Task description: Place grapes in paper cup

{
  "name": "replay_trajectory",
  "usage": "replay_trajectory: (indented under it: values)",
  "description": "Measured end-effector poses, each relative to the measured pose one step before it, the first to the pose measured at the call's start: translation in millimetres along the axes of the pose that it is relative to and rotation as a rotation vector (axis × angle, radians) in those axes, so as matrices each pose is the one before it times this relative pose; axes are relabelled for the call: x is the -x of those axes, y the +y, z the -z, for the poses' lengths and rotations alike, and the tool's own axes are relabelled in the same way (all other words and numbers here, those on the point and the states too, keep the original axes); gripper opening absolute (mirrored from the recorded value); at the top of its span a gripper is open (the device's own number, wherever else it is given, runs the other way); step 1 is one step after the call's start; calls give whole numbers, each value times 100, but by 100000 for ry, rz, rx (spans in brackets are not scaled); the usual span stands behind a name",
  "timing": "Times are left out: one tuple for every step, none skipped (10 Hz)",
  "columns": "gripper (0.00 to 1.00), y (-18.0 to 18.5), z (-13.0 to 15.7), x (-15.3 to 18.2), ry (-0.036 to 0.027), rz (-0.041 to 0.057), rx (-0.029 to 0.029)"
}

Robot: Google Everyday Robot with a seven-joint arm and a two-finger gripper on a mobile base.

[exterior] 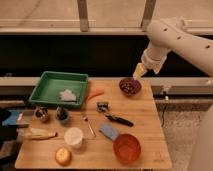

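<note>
A dark wall panel ran below a pale window ledge across the top of the frame, and a wooden worktop (150,107) filled the lower half. The white arm (175,42) came in from the upper right and bent down to the gripper (139,71), which hung just above the far right edge of the worktop. Its jaws were partly open.

The grapes (130,88) lay in a purple bowl (121,85) at the upper right of the worktop, directly below and a little left of the jaws. They looked apart from the jaws, with nothing visibly held between them.

The paper cup (73,136) stood upright in the lower left-centre of the frame, well apart from the grapes and the gripper. An orange bowl (126,148) sat to its right near the front edge, with a blue sponge (108,131) between the two. A black-handled tool (119,120) lay in the centre.

A green tray (47,85) occupied the upper left, holding a small white object (67,95). Just beside its right edge lay an orange strip (95,93). Two dark metal cups (41,114) stood side by side below the tray. A round yellow-orange fruit (62,156) rested at the lower left corner, below the paper cup.
</note>
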Motion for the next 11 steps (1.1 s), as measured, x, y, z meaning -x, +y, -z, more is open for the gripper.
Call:
replay_trajectory:
  values:
    - [71,193,-3,51,80,360,194]
    - [71,-69,119,-167,160,13,-297]
    - [71,-168,18,-815,353,-1982,-419]
    - [71,-497,-341,-884,259,-1903,916]
    - [71,-991,-286,-774,-487,-1063,605]
    - [71,-575,-496,-360,-608,-484,1420]
    - [71,-74,-672,235,-926,-137,1792]
    - [71,124,-722,526,-913,-106,1304]
    - [71,124,-850,925,-1113,-150,1367]
    - [71,674,-1494,1652,-836,801,2139]
    - [71,681,-1612,1574,-610,1340,1540]
